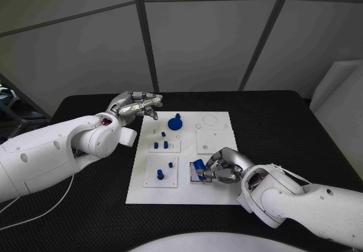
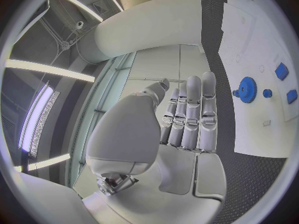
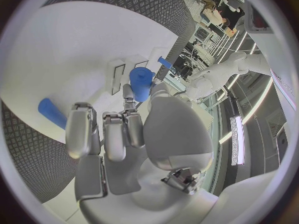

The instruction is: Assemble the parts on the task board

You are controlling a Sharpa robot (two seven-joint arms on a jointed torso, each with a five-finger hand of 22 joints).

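The white task board (image 1: 219, 131) lies in the middle of the black table. On its far part sits a blue gear (image 1: 174, 124), seen also as the blue gear (image 2: 247, 89) in the left wrist view. Small blue pegs (image 1: 160, 144) stand in the middle left, and more pegs (image 1: 159, 174) at the front left. My right hand (image 1: 223, 168) is over the board's front right and pinches a blue cylindrical part (image 1: 199, 166) between thumb and fingers; the part (image 3: 141, 82) is well above the board. My left hand (image 1: 136, 105) hovers at the board's far left corner, fingers (image 2: 190, 109) extended, holding nothing.
Another blue piece (image 3: 53, 113) lies on the board beside my right hand. Raised white sub-plates (image 1: 209, 140) sit on the board. The black table (image 1: 280, 126) spreads around it, with grey wall panels behind and a white object (image 1: 340, 100) at the far right.
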